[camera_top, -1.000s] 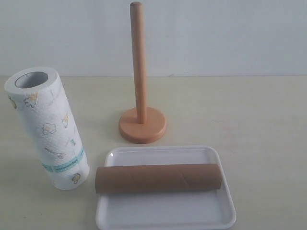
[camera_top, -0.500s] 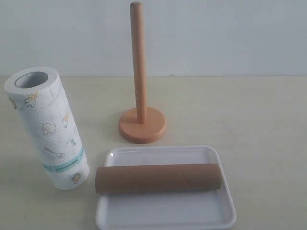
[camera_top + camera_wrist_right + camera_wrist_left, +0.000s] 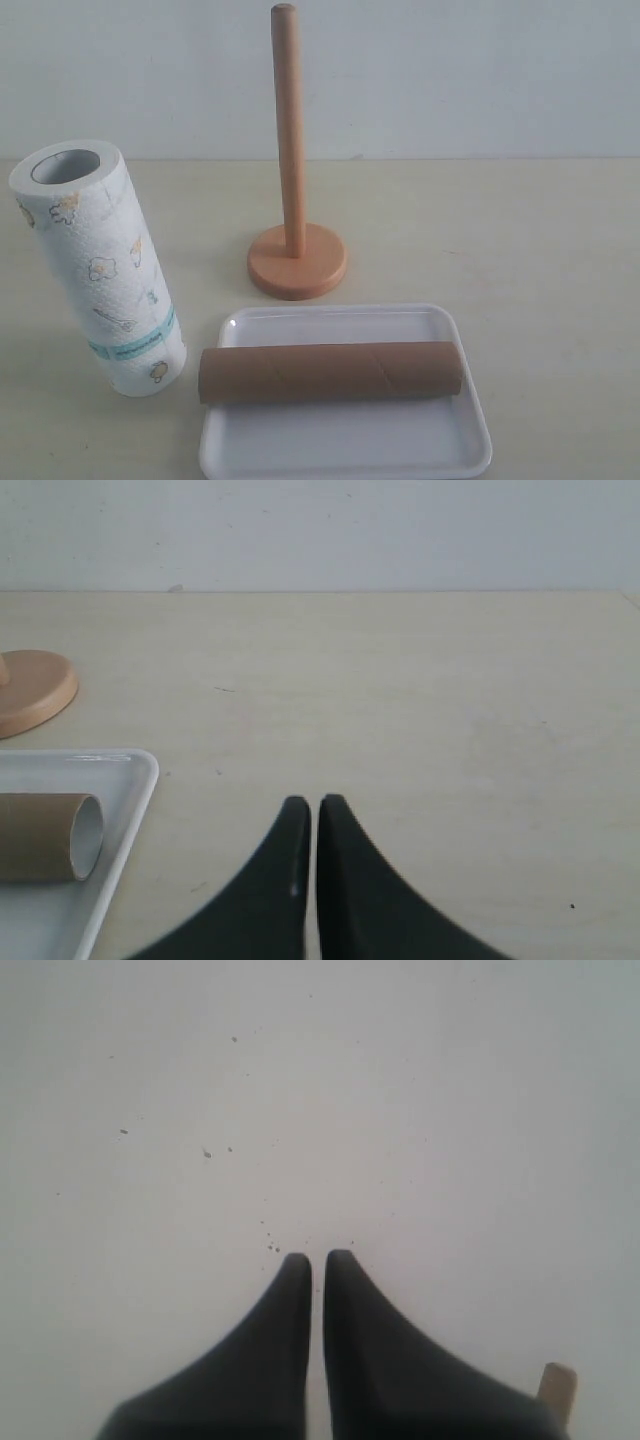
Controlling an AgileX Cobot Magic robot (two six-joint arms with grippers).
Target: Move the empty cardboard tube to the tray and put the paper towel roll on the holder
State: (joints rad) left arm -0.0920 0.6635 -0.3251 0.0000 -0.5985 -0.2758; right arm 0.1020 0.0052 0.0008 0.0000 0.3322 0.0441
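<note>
The brown empty cardboard tube [image 3: 330, 372] lies on its side across the white tray [image 3: 345, 445] at the front of the table. To the tray's left the printed paper towel roll [image 3: 100, 268] stands leaning, apart from the wooden holder [image 3: 296, 258], whose bare pole rises behind the tray. Neither gripper shows in the exterior view. My right gripper [image 3: 315, 802] is shut and empty over the table, right of the tray [image 3: 130, 810], with the tube's end [image 3: 60, 837] and the holder's base [image 3: 35, 690] in sight. My left gripper [image 3: 318, 1258] is shut and empty, facing a blank white surface.
A pale wall stands behind the table's far edge [image 3: 480, 158]. A small tan object [image 3: 557, 1392] pokes in at one corner of the left wrist view.
</note>
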